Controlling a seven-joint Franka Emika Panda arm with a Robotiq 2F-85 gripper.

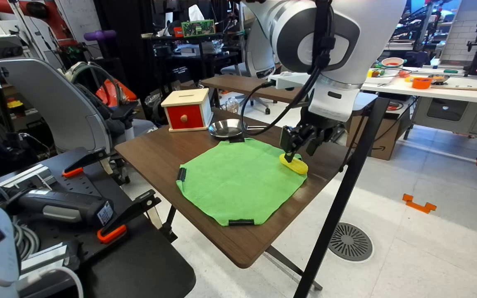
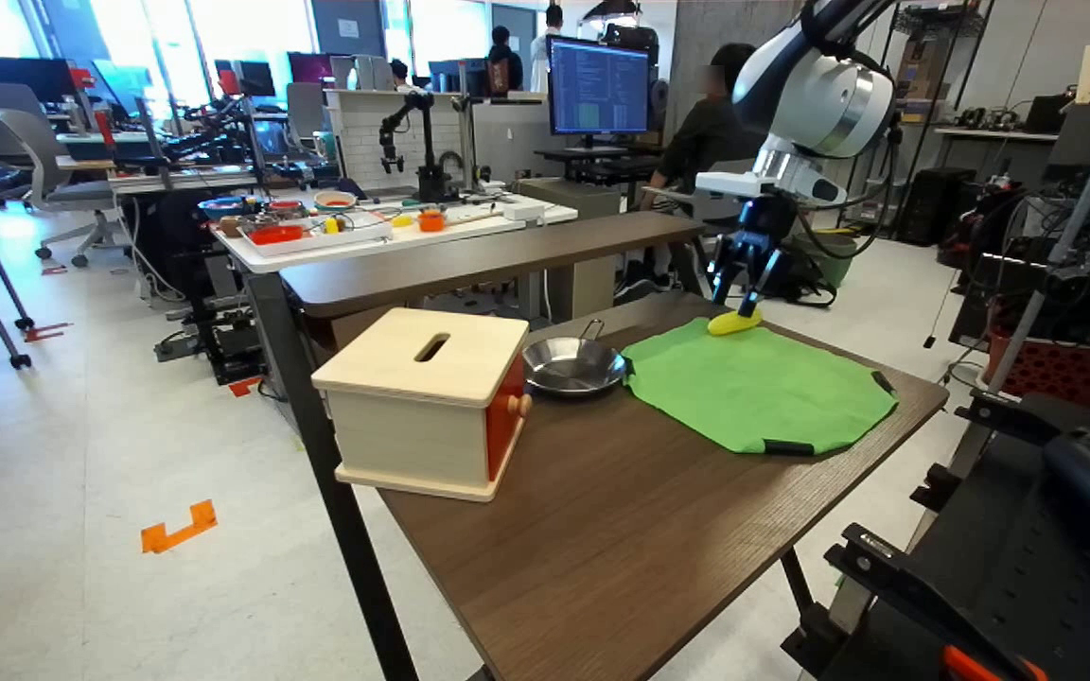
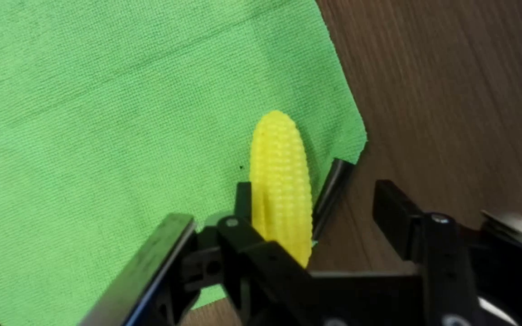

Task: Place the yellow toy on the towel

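Nearest in an exterior view, a black bench (image 1: 147, 265) stands in front of the towel (image 1: 238, 182), to its left. The bright green towel lies flat on the brown table (image 1: 155, 153), black strips (image 1: 241, 222) at its edges. On the towel, close to its right-hand edge as seen there, lies the yellow toy (image 1: 296, 166), knobbly like an ear of corn; the gripper (image 3: 315, 194) hides its lower end in the wrist view. Over that edge of the towel the gripper is unclenched, its fingers (image 3: 399, 217) spread wide: one is right beside the toy, whether touching I cannot tell, and the other is well apart from it. Past the towel, just beside its far edge, sits a metal pan (image 1: 225, 129). Farther behind the towel, to the left, is a wooden box (image 1: 186, 108) with a red front. Farthest, well behind the towel to its right, is a white counter (image 1: 454, 96).
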